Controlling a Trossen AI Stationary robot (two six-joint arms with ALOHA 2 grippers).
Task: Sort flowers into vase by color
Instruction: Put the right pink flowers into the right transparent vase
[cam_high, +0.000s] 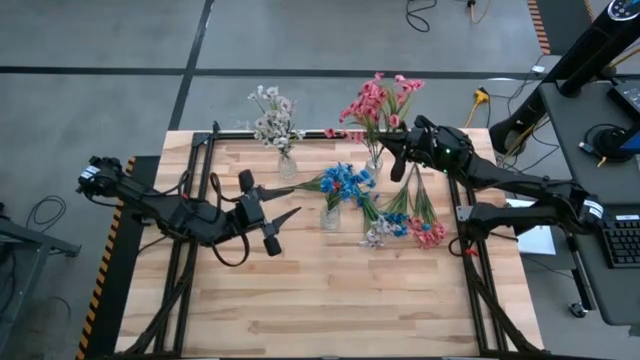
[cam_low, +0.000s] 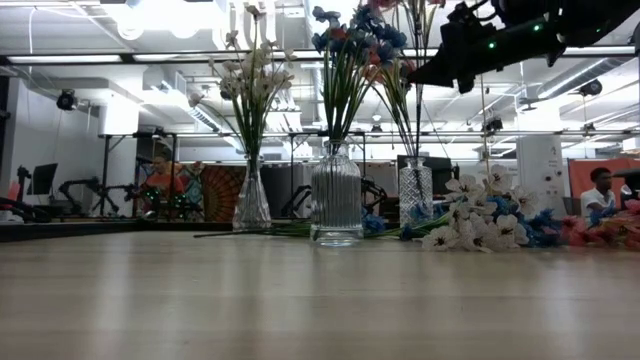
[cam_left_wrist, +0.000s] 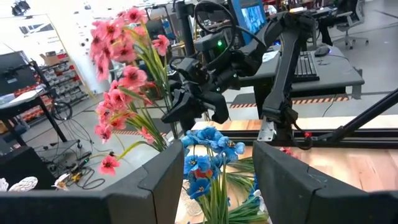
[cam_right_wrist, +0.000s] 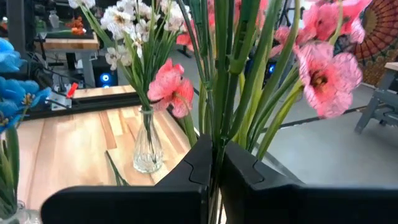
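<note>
Right gripper (cam_high: 393, 152) clamped on pink flower stems (cam_right_wrist: 227, 74) above the far-right vase (cam_high: 374, 165); left gripper (cam_high: 283, 222) half-open, empty, left of the blue-flower vase (cam_high: 330, 217); loose flowers (cam_high: 405, 225) lie right

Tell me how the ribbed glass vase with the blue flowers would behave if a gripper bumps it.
The ribbed glass vase is tall and narrow with long blue flowers rising well above it, so it probably tips rather than slides. Being clear glass, it is likely rigid, slippery and breakable. The thin stems should flex, cushioning a light brush.
</note>
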